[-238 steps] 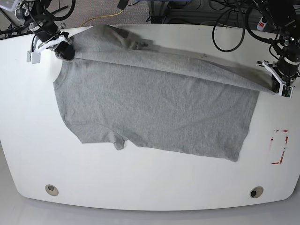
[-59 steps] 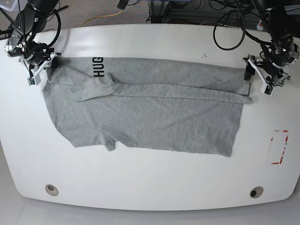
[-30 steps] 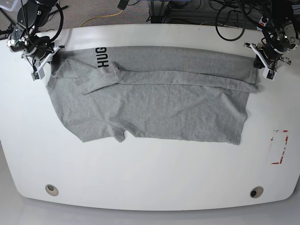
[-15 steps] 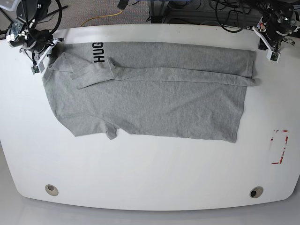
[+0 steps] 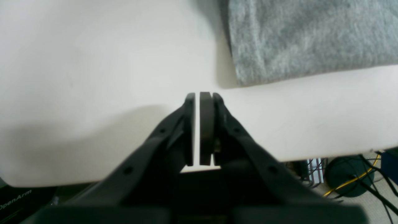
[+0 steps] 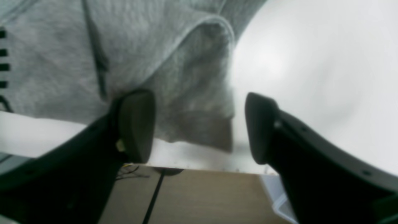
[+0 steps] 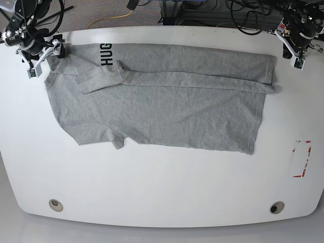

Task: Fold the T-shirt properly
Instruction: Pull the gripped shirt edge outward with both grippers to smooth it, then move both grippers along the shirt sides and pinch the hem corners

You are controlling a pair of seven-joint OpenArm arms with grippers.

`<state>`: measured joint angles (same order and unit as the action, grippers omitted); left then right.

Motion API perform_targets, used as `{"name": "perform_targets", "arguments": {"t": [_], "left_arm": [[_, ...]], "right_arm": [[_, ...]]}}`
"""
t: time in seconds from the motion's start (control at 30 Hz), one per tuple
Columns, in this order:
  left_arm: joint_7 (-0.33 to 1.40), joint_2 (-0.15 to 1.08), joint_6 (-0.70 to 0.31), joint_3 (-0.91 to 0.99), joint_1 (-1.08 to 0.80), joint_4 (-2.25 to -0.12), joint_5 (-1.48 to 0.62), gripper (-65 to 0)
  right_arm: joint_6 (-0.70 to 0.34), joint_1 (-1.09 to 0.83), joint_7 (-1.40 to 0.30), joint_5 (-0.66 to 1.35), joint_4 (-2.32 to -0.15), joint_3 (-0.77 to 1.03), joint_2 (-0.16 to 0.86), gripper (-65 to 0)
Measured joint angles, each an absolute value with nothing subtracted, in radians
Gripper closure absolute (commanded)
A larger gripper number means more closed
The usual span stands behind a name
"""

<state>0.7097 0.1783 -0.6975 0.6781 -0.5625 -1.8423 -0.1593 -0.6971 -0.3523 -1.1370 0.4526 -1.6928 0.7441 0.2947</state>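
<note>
Table point(image 7: 167, 187): white, rounded corners, with two round holes near its front edge and a red-and-white mark point(image 7: 302, 158) near the base view's right side. Cables and dark equipment crowd the floor beyond the far edge; a yellow cable point(image 7: 109, 20) runs there.

Shirt point(image 7: 162, 109) lies spread across the table's far half, its upper strip folded over, black letters point(image 7: 106, 54) showing at the top left in the base view, one short sleeve point(image 7: 101, 79) lying across the fold.

Right gripper point(image 6: 199, 127) sits at the far corner on the base view's left, jaws wide apart, hovering over the grey cloth's edge where it meets the table rim; nothing is clamped between them. Left gripper point(image 5: 197, 129) is at the far corner on the base view's right, its jaws drawn together to a thin slit with nothing between them, over bare table just beside the shirt's corner point(image 5: 245, 79), not touching it.
</note>
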Motion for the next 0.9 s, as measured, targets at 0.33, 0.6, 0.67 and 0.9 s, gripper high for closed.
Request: {"name": "perform_targets", "arguments": {"t": [0.33, 0.6, 0.67, 0.9], "left_arm": [[0.764, 0.187, -0.699, 0.646, -0.45, -1.869, -0.153, -24.3], [0.838, 0.184, -0.698, 0.667, -0.287, -1.867, -0.144, -24.4], [0.836, 0.181, -0.699, 0.658, -0.245, -1.866, -0.115, -24.4], [0.834, 0.159, -0.698, 0.664, -0.075, -1.832, -0.038, -24.4]], "right_arm": [[-0.697, -0.291, -1.148, 0.494, -1.829, 0.767, 0.3, -47.2], [-0.693, -0.093, -1.151, 0.39, -1.692, 0.669, 0.347, -47.2], [-0.694, -0.027, -1.147, 0.37, -1.652, 0.627, 0.346, -47.2], [-0.698, 0.163, -1.117, 0.276, -1.445, 0.575, 0.366, -47.2]]}}
